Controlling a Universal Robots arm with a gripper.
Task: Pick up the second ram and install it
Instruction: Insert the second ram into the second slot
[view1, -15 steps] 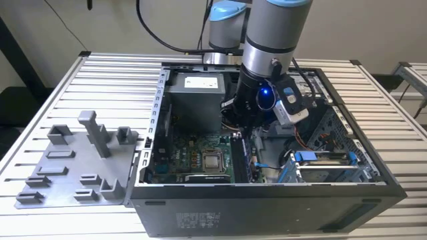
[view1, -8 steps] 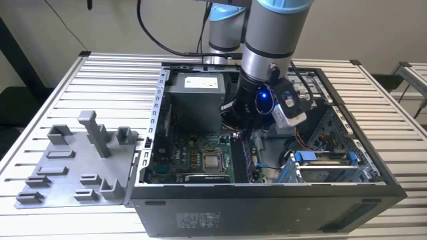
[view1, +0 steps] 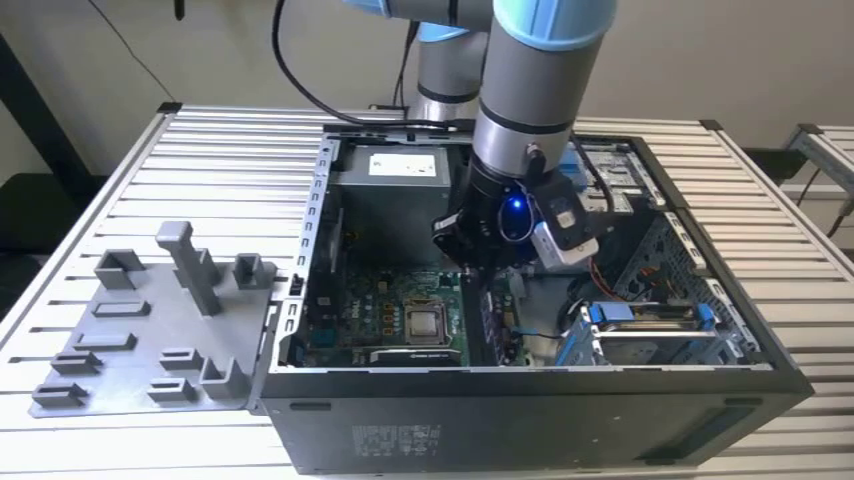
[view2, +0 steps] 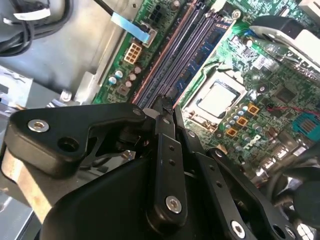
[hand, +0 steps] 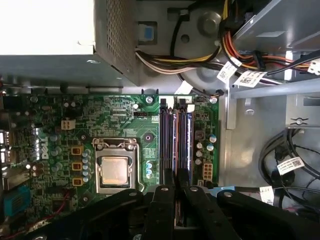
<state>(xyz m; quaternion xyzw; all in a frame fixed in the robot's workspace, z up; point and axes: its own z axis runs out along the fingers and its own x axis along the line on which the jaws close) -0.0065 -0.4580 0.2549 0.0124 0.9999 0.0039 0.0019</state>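
My gripper (view1: 514, 255) hangs inside the open computer case (view1: 747, 345), low over the green motherboard (view1: 360, 310). In both wrist views the black fingers stand close together at the near end of the memory slots (hand: 167, 145), beside the processor socket (hand: 114, 170). The second ram (view2: 207, 47), a narrow dark blue-green stick, runs out from between the fingertips (view2: 162, 107) in line with the slots. It shows edge-on in the first wrist view (hand: 186, 145). The gripper (hand: 178, 192) is shut on it (view2: 165, 102). Whether the stick sits fully in its slot cannot be told.
A grey plate with grey plastic holder blocks (view1: 187, 265) lies on the slatted table at the exterior view's left. Inside the case are the power supply (view1: 400, 165), bundles of cables (hand: 200, 55) and a blue-tabbed drive bay (view1: 654, 325). The case walls close in around the arm.
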